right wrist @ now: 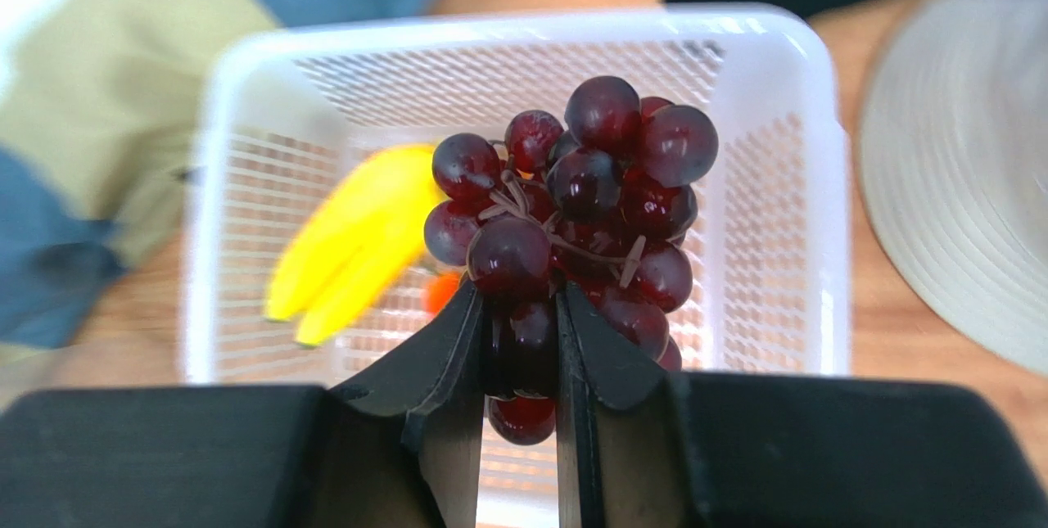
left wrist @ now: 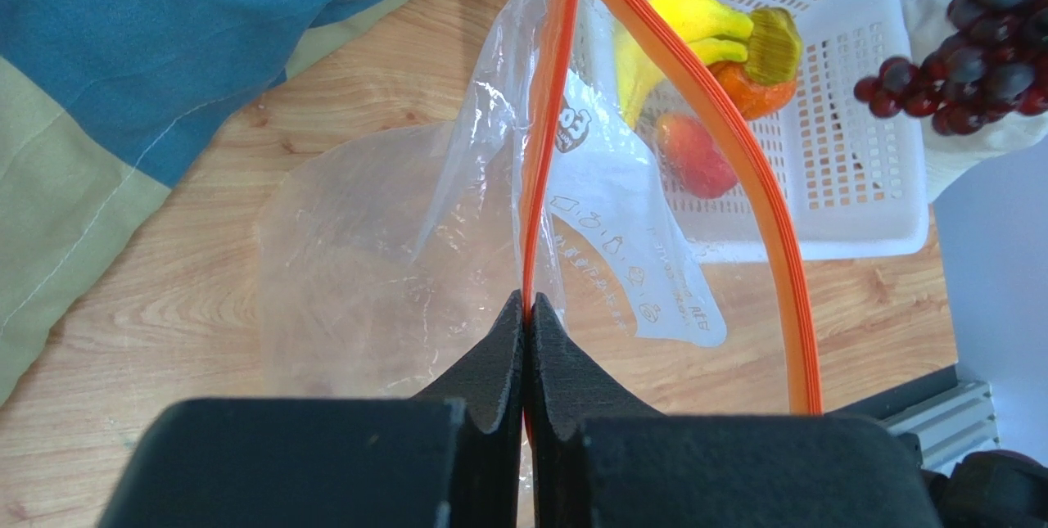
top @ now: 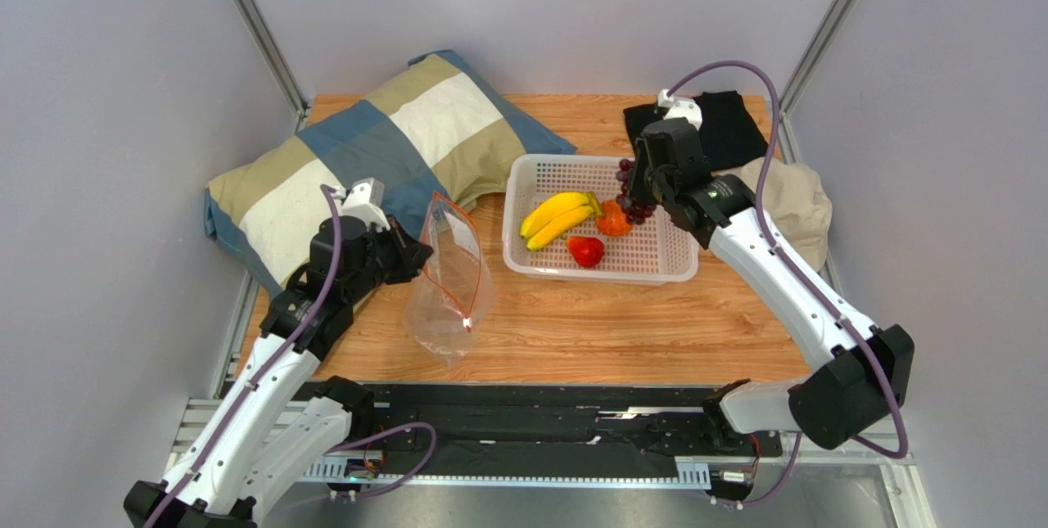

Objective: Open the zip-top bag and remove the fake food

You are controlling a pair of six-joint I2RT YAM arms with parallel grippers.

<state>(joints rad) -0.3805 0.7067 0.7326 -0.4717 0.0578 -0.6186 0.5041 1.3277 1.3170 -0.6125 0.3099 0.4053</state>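
The clear zip-top bag (top: 445, 283) stands open on the table, its orange-red zipper strip (left wrist: 550, 123) spread into a loop. My left gripper (top: 418, 256) is shut on one side of the strip (left wrist: 530, 307) and holds the bag up. The bag looks empty. My right gripper (top: 640, 190) is shut on the dark purple grape bunch (right wrist: 578, 221) and holds it above the white basket (top: 664, 268). The yellow banana bunch (top: 556, 216), the orange fruit (top: 611, 221) and the small red fruit (top: 586, 251) lie in the basket.
A blue, cream and tan pillow (top: 369, 160) lies at the back left, close behind the left arm. A black cloth (top: 726, 123) and a beige hat (top: 800, 203) lie at the back right. Grey walls enclose the table.
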